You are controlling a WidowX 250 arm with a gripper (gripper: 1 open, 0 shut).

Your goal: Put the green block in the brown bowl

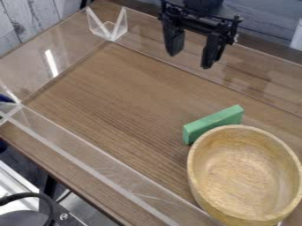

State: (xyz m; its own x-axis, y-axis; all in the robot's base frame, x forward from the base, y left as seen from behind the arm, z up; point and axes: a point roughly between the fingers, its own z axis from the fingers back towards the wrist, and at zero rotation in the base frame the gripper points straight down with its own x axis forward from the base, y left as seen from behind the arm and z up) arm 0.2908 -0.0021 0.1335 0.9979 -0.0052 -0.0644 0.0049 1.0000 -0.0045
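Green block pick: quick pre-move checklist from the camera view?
1. Gripper open, nothing between the fingers: ok.
2. Flat bright green rectangular block in view, partly hidden behind the bowl's rim, on the wooden tabletop: ok.
3. Block clear of the round light-tan wooden bowl: cannot tell; it lies right against the rim's far side and may be touching.
4. Bowl hollow empty, ready to receive: ok.
5. Gripper lined up over the block: not ok; it hangs farther back, well apart from it.
6. Path from gripper to block free of objects: ok.

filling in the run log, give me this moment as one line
pincer: open, empty, raised | green block: on table, against brown bowl rim | bowl: empty | stage: before pickup
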